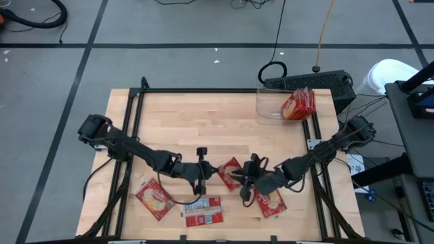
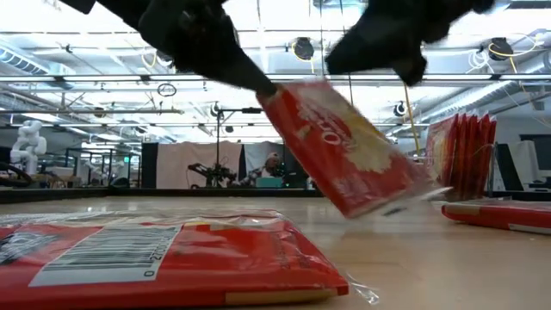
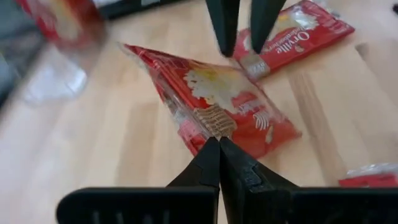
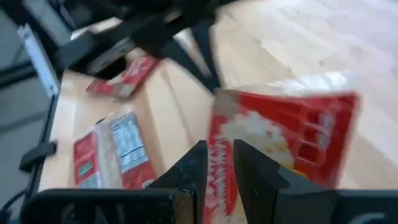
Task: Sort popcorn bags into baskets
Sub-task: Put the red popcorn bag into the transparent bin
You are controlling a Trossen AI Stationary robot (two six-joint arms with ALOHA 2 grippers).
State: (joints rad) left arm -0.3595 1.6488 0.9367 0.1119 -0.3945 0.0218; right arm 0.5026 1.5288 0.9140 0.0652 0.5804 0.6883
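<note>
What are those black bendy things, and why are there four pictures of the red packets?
They are two robot arms at a wooden table. One picture looks down from above, one sits at table height, and one camera rides on each arm. Each arm ends in a pinching tool. The left tool pinches an end of a red popcorn bag, lifted and tilted off the table. Three more bags lie flat near the front edge: one, another, a third. A clear bin in the far corner already holds bags.
</note>
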